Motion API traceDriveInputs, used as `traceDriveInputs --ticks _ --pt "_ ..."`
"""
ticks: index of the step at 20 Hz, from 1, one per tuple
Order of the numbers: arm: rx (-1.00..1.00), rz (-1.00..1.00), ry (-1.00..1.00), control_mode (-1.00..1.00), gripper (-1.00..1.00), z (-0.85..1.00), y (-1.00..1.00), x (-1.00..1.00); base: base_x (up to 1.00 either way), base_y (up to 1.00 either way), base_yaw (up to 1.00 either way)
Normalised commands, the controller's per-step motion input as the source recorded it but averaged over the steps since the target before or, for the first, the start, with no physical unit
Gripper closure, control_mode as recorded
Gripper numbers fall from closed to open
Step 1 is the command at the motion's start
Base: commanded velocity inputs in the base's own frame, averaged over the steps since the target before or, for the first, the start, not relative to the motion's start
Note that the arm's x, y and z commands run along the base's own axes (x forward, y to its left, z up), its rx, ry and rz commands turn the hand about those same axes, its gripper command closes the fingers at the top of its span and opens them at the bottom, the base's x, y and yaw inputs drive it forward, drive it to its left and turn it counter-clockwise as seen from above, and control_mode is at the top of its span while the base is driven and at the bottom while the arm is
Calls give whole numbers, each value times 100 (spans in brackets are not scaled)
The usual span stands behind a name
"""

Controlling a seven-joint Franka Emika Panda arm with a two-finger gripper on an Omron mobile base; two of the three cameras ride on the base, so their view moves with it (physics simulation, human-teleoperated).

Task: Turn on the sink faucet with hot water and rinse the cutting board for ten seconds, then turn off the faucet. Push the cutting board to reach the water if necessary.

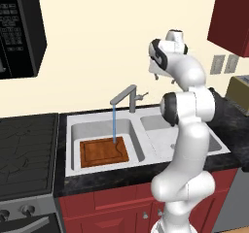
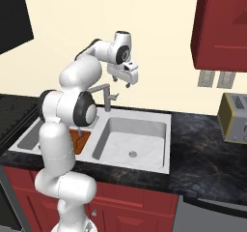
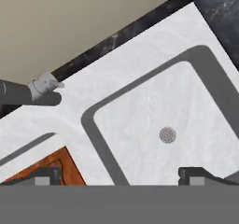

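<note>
At the left end of the black speckled worktop (image 1: 97,182) sits a dark stove (image 1: 26,152), and just right of it the sink (image 1: 73,130) begins. The cutting board (image 1: 103,151) lies flat on the floor of the left basin, toward its front, and the water (image 1: 114,124) falls in a thin blue line onto the board's rear edge, so the rinse looks under way and no push seems needed. The board reads as stiff, light wood, slick when wet; if it had to shift, a nudge against a side edge would serve better than a pinch. Behind the divider between the basins stands the sink faucet (image 1: 127,97), its spout angled over the left basin and its small lever on the right side. The hand (image 2: 124,79) hangs above and right of that lever, over the right basin with the round drain (image 3: 167,135), fingers spread and holding nothing. A toaster (image 2: 235,117) stands at the worktop's right end.
</note>
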Motion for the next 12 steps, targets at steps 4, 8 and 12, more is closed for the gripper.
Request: traceDriveInputs --ticks 4,8,12 --pt "-2 25 -9 -100 -100 -11 2 -22 0 0 0" --pt "-1 29 -23 -100 -100 0 0 -29 0 0 0" --pt "0 29 -27 -100 -100 -6 0 -8 0 0 0"
